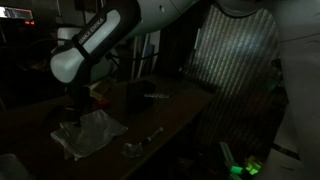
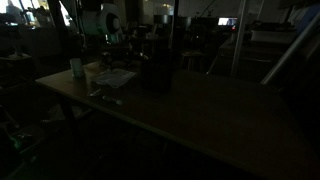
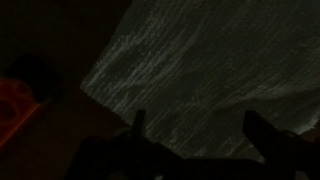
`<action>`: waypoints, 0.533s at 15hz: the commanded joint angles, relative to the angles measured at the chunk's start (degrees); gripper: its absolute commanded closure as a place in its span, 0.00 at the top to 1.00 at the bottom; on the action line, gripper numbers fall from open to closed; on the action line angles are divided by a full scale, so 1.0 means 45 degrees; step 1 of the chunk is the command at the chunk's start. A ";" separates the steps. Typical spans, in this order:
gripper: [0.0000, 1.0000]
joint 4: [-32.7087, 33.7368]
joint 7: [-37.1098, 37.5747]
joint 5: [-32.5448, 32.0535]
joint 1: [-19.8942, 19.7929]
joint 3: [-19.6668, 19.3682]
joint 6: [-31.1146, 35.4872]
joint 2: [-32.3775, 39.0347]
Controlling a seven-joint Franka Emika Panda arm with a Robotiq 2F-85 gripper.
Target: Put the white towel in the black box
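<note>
white towel | edges cropped, dim | gripper fingertips barely visible, apart

The robot's white, glossy, rounded arm bears a black band with pale lettering, dim but readable as FRANKA EMIKA. In an exterior view a round white joint cap shows. In the wrist view the dark claw has two blunt black fingers.

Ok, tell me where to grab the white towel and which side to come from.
Pinch a rumpled fold near the middle of the white towel, coming straight down from above. It lies low on the table, so its edges probably give little to get under, and the open gripper hovers over the cloth.
</note>
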 commanded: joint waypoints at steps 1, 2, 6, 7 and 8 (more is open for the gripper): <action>1.00 0.0163 -0.0348 0.0075 -0.0245 0.0062 0.0464 0.0859; 1.00 0.0072 -0.0396 0.0109 -0.0318 0.0083 0.0527 0.1022; 0.75 -0.0012 -0.0476 0.0352 -0.0519 0.0234 0.0610 0.1319; 0.74 -0.0069 -0.0459 0.0483 -0.0559 0.0317 0.0630 0.1308; 0.68 -0.0167 -0.0497 0.0707 -0.0648 0.0445 0.0693 0.1237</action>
